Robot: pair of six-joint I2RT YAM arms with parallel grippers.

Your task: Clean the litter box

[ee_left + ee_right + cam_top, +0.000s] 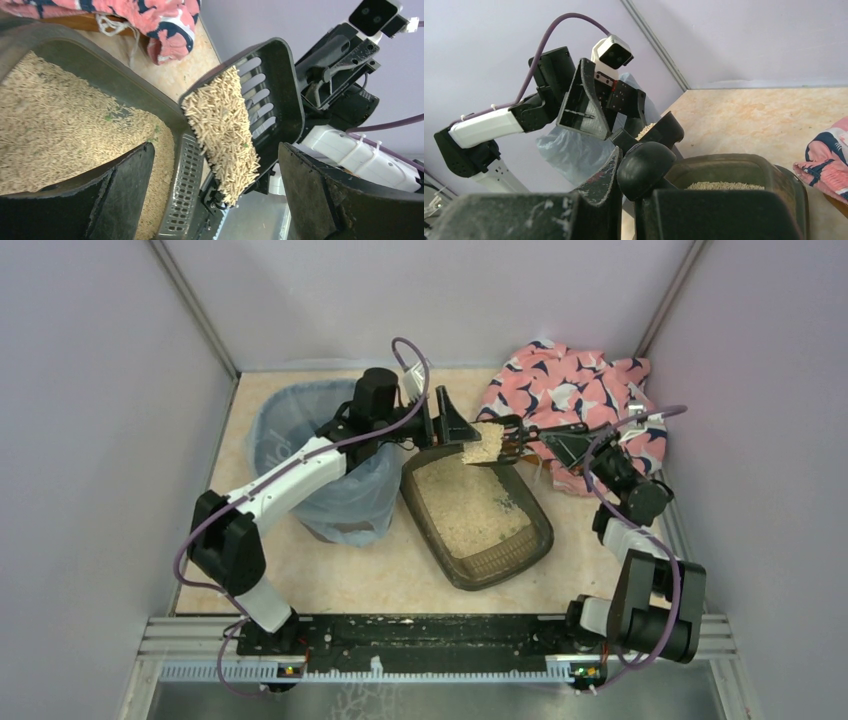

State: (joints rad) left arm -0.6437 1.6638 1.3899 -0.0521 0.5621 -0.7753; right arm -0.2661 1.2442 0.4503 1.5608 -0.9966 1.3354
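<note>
Shallow dark brown plastic litter box [482, 574], likely stiff and heavy: its 12 o'clock rim is below the spread left gripper [448, 425]; right gripper [560, 440] pinches the black slotted scoop [275, 70].

Bright, even light falls from overhead in the top view, and nothing is blown out. The litter box [540, 540] and the bin [275, 415] throw only soft, short shadows on the table [330, 580], darkest toward 6 o'clock of each. The walls take a flat lavender cast. At 6 o'clock the metal sheet [450, 702] shows a dull sheen.

In the left wrist view the scoop [280, 85] and its pellets are crisp, while the left gripper's [215, 170] jaws at 7 and 4 o'clock are dark and soft.

In the right wrist view the right gripper's [634, 205] jaws along 6 o'clock are blurred and underlit. The scoop's knob carries a faint sheen, and the left arm [484, 127] is sharp.
</note>
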